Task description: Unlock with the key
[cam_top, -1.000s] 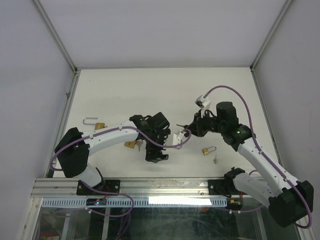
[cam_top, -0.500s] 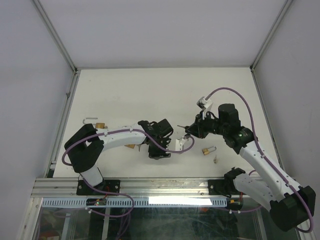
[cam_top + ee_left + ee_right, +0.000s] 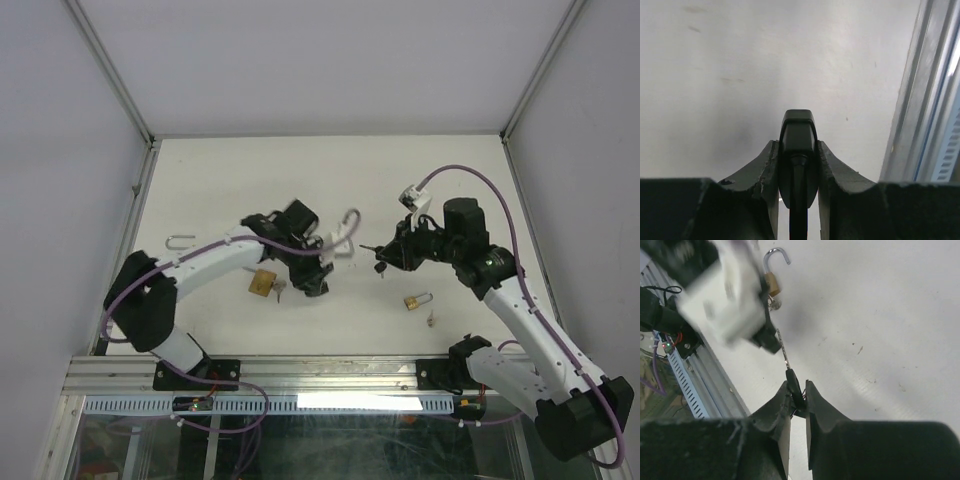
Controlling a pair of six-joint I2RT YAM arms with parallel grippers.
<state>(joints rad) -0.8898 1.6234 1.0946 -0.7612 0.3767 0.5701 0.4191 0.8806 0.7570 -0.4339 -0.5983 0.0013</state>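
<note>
Two robot arms. The left arm (image 3: 205,258) and right arm (image 3: 530,330) have smooth white shells on the long links and blocky black joints. A purple cable (image 3: 458,168) loops along each. Flat black bases (image 3: 470,358). Dark, matte fingers (image 3: 762,170), curved and tapering. A small white block (image 3: 410,196) sits by the right wrist.

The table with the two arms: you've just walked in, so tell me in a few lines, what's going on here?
The right tool is clamped on a black-headed key, its blade pointing toward the left arm. The left tool is closed around a small black piece that can't be identified from here. Two brass padlocks lie on the table by the left arm, and another padlock lies near the right. None is held.
</note>
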